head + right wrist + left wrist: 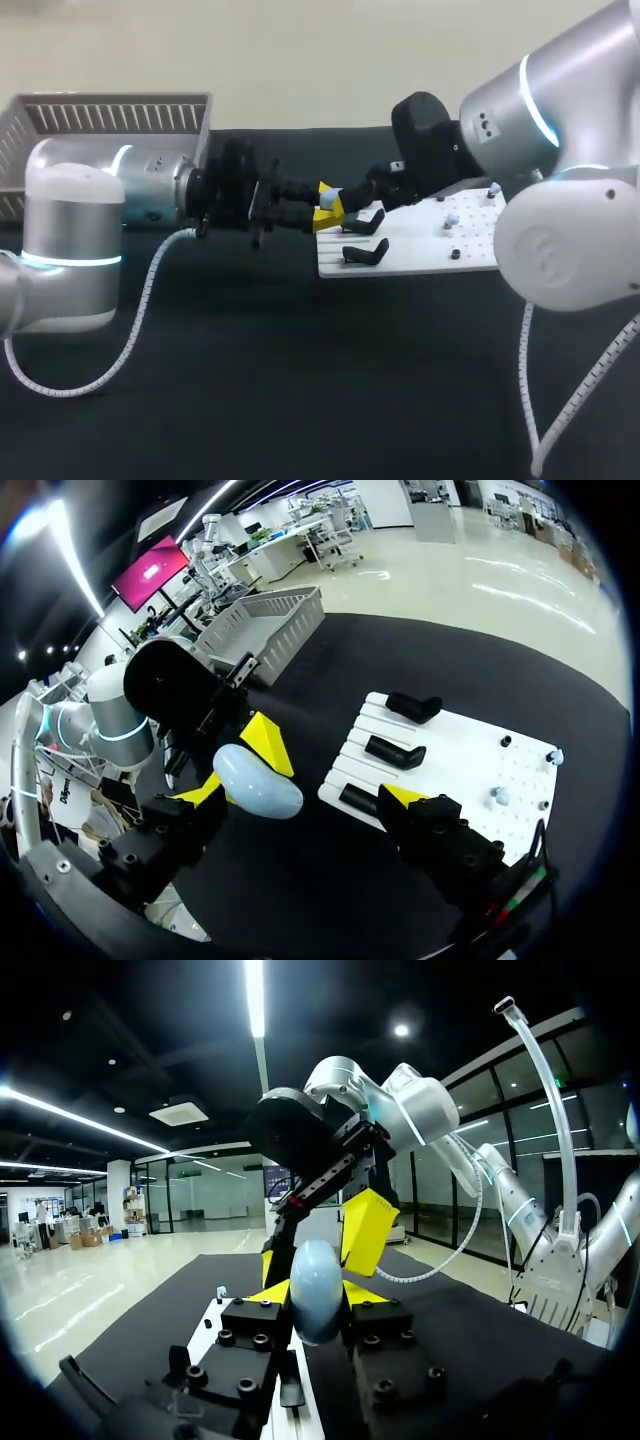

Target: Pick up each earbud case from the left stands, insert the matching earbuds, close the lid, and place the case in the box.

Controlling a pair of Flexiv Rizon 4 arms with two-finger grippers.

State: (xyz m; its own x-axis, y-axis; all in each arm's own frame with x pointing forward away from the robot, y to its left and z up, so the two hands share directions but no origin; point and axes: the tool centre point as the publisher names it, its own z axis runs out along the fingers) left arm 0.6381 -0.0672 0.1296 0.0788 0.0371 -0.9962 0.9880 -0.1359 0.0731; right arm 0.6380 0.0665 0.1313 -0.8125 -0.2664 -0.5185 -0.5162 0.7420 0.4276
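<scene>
1. Holding the pale blue earbud case (317, 1285) above the bench (250, 380), the left gripper (318, 1298) has its fingers on both its sides.
2. Fingers of the right gripper (302, 794) stand wide; the case lies between them.

Both your arms are silver-white with rounded joints; the left arm (70, 230) and the right arm (560, 240) each wear a glowing cyan ring. White spiral-wrapped cable (140, 310) trails off each. Wrists are black; the jaws are screw-studded black blocks with yellow fingertips (365, 1230).
</scene>
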